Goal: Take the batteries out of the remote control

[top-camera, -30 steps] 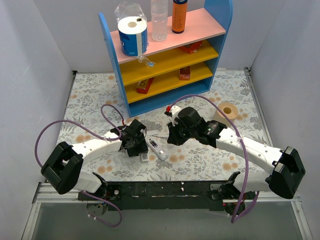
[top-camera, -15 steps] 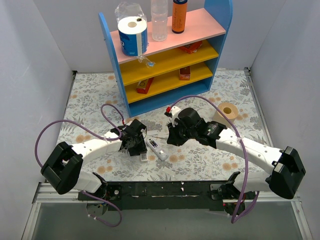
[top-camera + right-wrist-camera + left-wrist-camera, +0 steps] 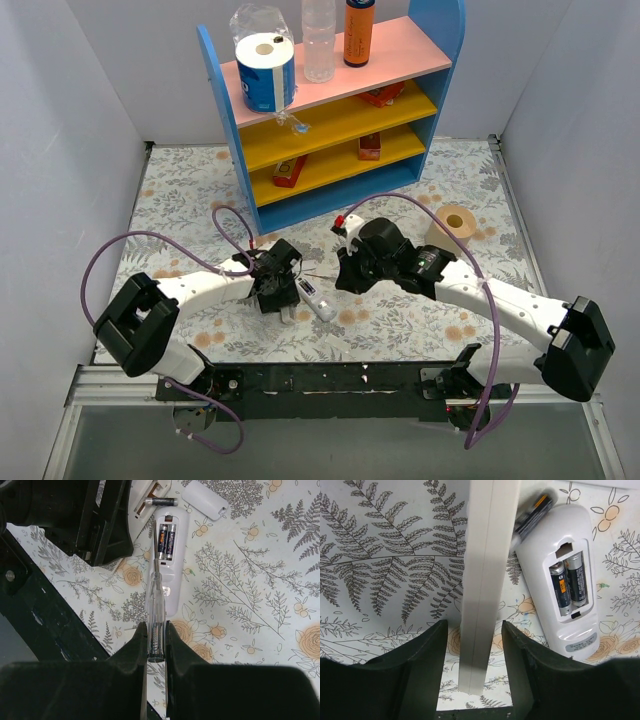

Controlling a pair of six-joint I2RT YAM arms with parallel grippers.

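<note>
Shifting a little rightward since a second ago, the left arm is now carrying the left end effector (image 3: pixel 474 625) slightly nearer the remote control (image 3: pixel 318 300), while the right arm is holding almost the same pose. The remote is lying back-up on the floral bench (image 3: pixel 180 200) between the two end effectors. Its battery bay is standing uncovered, and the two batteries (image 3: pixel 560 589) are still sitting side by side inside it.

The left end effector's fingers (image 3: pixel 427 665) are standing apart on either side of a long white piece (image 3: pixel 480 580). A sliver of bench is showing at each side, so they are not clamping it. That piece is lying just beside the remote, and a third dark battery (image 3: pixel 532 512) is showing near its far end, close to the remote's top.

The right end effector (image 3: pixel 154 642) is clamping a thin clear stick (image 3: pixel 153 595). The stick's tip is reaching over the remote alongside the bay, towards its far end, but whether it is touching cannot be told. A small white cover (image 3: pixel 205 499) is lying loose on the bench just beyond the remote.
</note>
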